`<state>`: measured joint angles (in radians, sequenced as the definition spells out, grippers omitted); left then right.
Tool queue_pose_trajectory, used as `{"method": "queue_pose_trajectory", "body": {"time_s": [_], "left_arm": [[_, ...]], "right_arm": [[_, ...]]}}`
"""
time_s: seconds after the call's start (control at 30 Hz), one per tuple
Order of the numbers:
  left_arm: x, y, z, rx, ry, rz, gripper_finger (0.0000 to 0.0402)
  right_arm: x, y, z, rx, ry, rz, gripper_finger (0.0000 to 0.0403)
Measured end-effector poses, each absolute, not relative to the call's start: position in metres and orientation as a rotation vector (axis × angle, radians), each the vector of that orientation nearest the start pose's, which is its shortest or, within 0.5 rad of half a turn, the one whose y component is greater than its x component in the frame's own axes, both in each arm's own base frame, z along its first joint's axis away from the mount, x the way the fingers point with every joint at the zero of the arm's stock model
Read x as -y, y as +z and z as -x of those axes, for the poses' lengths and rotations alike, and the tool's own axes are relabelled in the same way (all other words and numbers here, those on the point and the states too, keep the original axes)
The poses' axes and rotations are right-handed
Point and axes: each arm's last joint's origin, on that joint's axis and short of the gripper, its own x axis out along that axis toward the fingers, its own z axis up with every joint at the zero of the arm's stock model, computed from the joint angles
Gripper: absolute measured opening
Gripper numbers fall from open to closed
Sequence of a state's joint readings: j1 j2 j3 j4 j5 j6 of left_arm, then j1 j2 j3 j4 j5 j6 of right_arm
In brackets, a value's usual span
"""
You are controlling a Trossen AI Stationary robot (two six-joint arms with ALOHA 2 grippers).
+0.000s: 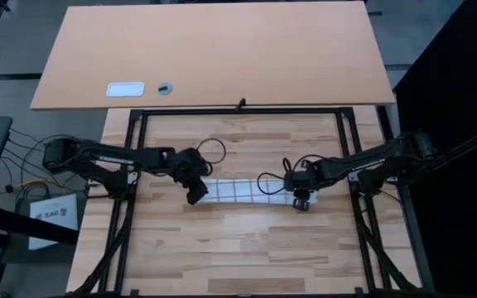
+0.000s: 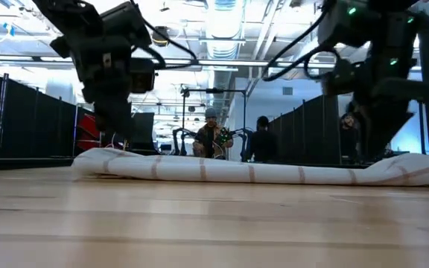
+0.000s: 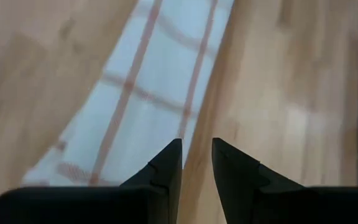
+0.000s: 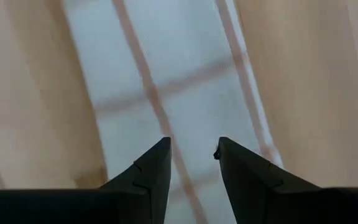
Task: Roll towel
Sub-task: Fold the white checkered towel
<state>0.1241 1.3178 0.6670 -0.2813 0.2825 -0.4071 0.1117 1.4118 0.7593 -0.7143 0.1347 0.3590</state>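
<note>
Across the middle of my bench point(image 1: 238, 248) lies one towel point(image 1: 247, 193), white with reddish-brown check lines, already folded into a single long, flat strip that runs from side to side between my two hands. My left hand point(image 1: 195, 195) sits at the strip's left end, its two fingers point(image 3: 166, 171) parted by a narrow gap with nothing between them, tips just above the cloth's edge where it meets the wood. My right hand point(image 1: 301, 204) sits at the strip's right end, its two fingers point(image 4: 154, 168) spread a little wider, also empty, hanging over the checked cloth. From the low view the towel point(image 2: 259, 171) lies flat on the wood, with three people standing in the room behind it. Beyond my bench one pale tabletop point(image 1: 222, 50) carries one small white card point(image 1: 126, 89) and one small round thing point(image 1: 166, 88).
</note>
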Motion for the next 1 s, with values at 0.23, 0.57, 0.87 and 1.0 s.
{"method": "queue_pose_trajectory", "body": {"time_s": [0.23, 0.57, 0.87, 1.0], "left_arm": [[-0.014, 0.157, -0.248, -1.050, 0.022, 0.541, 0.0072], [-0.012, 0.137, -0.230, -1.113, 0.053, 0.566, 0.0072], [-0.012, 0.158, -0.220, -0.988, 0.062, 0.616, 0.0072], [-0.012, 0.174, -0.215, -0.903, 0.055, 0.616, 0.0072]], "right_arm": [[-0.037, 0.181, -0.207, -1.392, -0.248, -0.115, 0.0122], [-0.044, 0.145, -0.180, -1.444, -0.338, -0.171, 0.0122], [-0.047, 0.175, -0.190, -1.369, -0.313, -0.224, 0.0122], [-0.045, 0.186, -0.188, -1.318, -0.329, -0.213, 0.0122]]}}
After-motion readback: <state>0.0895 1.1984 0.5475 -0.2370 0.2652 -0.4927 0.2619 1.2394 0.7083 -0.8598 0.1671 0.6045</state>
